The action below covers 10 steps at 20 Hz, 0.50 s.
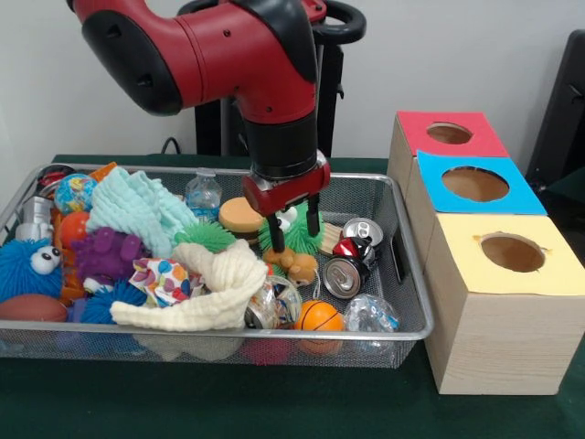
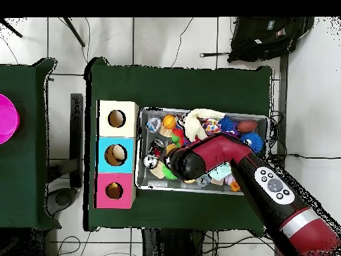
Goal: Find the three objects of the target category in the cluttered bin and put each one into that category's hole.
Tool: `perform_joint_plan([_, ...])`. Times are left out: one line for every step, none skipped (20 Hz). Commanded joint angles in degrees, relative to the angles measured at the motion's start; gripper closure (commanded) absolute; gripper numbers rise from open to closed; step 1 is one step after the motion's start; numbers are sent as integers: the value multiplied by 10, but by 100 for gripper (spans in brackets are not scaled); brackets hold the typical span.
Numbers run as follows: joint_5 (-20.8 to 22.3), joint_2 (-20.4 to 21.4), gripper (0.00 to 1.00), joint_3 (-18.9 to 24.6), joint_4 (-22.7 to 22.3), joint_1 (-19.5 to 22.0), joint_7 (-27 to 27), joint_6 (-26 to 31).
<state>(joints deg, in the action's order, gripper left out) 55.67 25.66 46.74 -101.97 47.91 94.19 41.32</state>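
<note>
The silver wire-mesh basket (image 1: pixel 228 335) is full of mixed toys, cans and cloths; it also shows in the overhead view (image 2: pixel 138 143). My gripper (image 1: pixel 292 229) hangs open inside it, right of centre. Its fingers (image 1: pixel 272 233) stand either side of a green spiky googly-eyed ball (image 1: pixel 291 230), just above a small tan-orange soft toy (image 1: pixel 291 263). No yellow chick or striped plush shows clearly. The red-topped box's round hole (image 1: pixel 449 133) is at the far right, and in the overhead view (image 2: pixel 114 191). In the overhead view the arm (image 2: pixel 213 155) hides the gripper.
The blue-topped hole (image 1: pixel 474 184) and yellow-topped hole (image 1: pixel 512 252) sit in front of the red one. In the basket lie a cream cloth (image 1: pixel 215 288), mint cloth (image 1: pixel 137 208), crushed cans (image 1: pixel 345 274), a small basketball (image 1: pixel 318 316), a purple toy (image 1: pixel 108 251) and a blue spiky ball (image 1: pixel 27 267).
</note>
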Motion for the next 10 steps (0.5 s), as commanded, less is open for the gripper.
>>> perform_joint_plan([42, -25, 0, -34, -30, 7, -88, -41])
perform_joint_plan([44, -31, 0, -35, -26, 9, -91, -44])
perform_joint_plan([45, -33, 0, -35, -25, 9, -92, -46])
perform_joint_plan([46, -34, 0, -36, -23, 10, -94, -48])
perform_joint_plan([47, -35, 0, -36, -22, 11, -95, -49])
perform_joint_plan([47, -36, 0, -35, -20, 12, -99, -49])
perform_joint_plan([46, -38, 0, -36, -18, 13, -102, -48])
perform_joint_plan([48, -36, 0, -36, -18, 14, -102, -51])
perform_joint_plan([51, -36, 0, -38, -17, 16, -102, -54])
perform_joint_plan([53, -37, 0, -39, -16, 17, -102, -56])
